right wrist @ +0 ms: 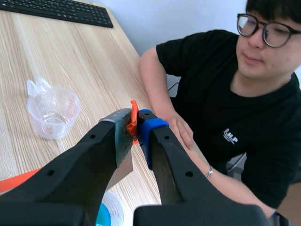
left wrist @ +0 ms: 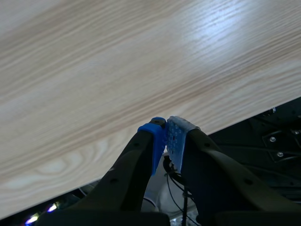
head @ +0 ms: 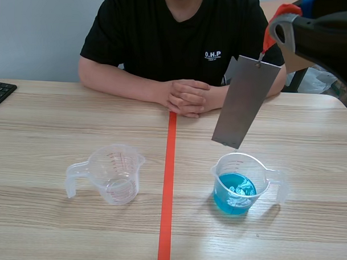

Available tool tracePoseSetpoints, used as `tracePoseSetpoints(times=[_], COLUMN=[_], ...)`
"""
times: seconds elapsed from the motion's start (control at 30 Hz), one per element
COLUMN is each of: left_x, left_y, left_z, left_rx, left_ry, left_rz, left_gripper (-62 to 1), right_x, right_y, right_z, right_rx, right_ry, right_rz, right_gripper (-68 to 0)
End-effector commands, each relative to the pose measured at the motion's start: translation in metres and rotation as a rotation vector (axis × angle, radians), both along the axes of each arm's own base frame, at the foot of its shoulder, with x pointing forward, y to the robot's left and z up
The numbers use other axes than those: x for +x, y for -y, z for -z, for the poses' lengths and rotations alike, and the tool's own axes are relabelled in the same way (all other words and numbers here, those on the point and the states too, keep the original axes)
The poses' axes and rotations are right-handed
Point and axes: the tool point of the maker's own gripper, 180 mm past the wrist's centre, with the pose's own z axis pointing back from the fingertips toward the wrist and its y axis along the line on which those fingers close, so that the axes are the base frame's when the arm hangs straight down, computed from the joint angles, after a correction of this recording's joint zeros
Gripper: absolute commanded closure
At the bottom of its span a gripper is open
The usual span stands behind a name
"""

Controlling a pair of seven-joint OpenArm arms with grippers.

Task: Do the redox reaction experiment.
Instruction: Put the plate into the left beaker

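Scene view: flat grey metal plate (head: 245, 103) hangs tilted.

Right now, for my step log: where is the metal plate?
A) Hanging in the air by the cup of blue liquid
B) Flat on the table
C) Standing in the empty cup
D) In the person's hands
A: the metal plate dangles from an orange tag pinched in the right gripper, its lower edge above the rim of the cup of blue liquid.
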Motion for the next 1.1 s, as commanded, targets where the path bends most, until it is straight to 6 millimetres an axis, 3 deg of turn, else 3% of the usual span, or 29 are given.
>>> tracePoseSetpoints(times=[0.0, 0.5, 1.07], left_x=[0.002, -0.010, -0.010], left_y=[-0.001, -0.007, -0.007], left_z=[-0.003, 0.002, 0.002], left_rx=[-0.004, 0.012, 0.011], left_ry=[0.019, -0.005, -0.005], left_rz=[-0.025, -0.127, -0.125], left_gripper=[-4.4, -4.4, -4.4], right_x=[-0.003, -0.005, 0.022], right_y=[-0.008, -0.058, -0.115], right_z=[-0.011, -0.025, -0.008], right_rx=[0.005, 0.044, 0.099], right_ry=[0.035, 0.077, -0.025], right_rz=[-0.041, -0.191, -0.266], right_gripper=[-1.5, -1.5, -1.5])
